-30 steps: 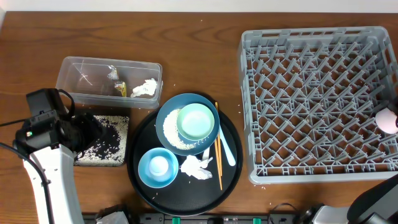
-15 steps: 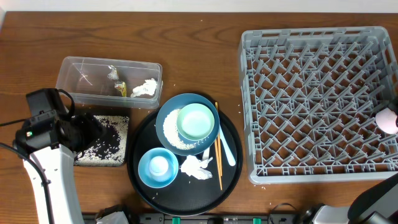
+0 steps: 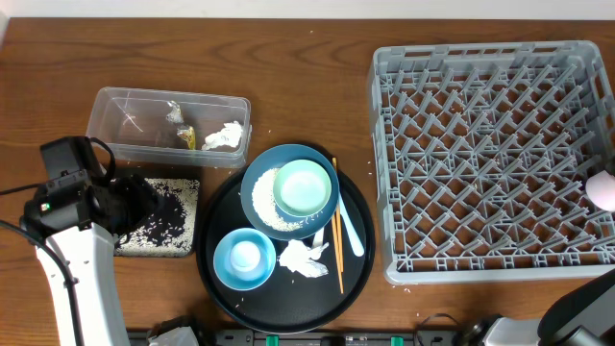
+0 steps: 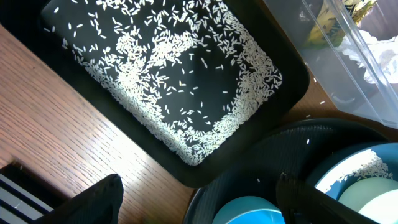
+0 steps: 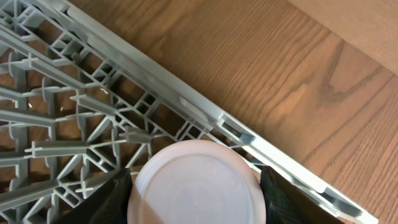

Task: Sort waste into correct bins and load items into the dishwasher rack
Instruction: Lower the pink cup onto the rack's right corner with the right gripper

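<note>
The right fingers [image 5: 106, 198] are spread about halfway and pinch the pink cup [image 5: 196, 180] between them, one dark pad on each side of its round wall. The cup turns a flat, smooth, matt face to the wrist camera, most likely its base. It hangs over the right-hand edge of the dishwasher rack [image 3: 381, 163], partly above the outermost cells. Whether it touches the rim cannot be told.

The cup looks like light, stiff plastic, slick enough to twist in a side pinch. A hold across the wall, as here, suits it, and I judge it needs a seat between the pegs so it does not roll. The rack itself is rigid grey plastic with a diamond lattice floor and upright pegs.

The left fingers [image 4: 93, 202] stand wide apart with nothing between them, above the flat black tray [image 4: 292, 87]. Loose rice grains [image 4: 155, 56] are scattered over the flat tray.

Behind it, the clear tub [image 3: 101, 120] holds a crumpled napkin [image 3: 223, 136] and a snack wrapper [image 3: 184, 136].

The round tray carries the following:
- the dark-blue dish [image 3: 258, 183], dusted with rice
- the pale-green bowl [image 3: 303, 187] on that dish
- the light-blue bowl [image 3: 243, 258]
- another soft napkin [image 3: 303, 258]
- thin wooden chopsticks [image 3: 337, 226]
- a white spoon [image 3: 352, 231]

Everything rests on a wood-grain surface [image 3: 288, 77].
</note>
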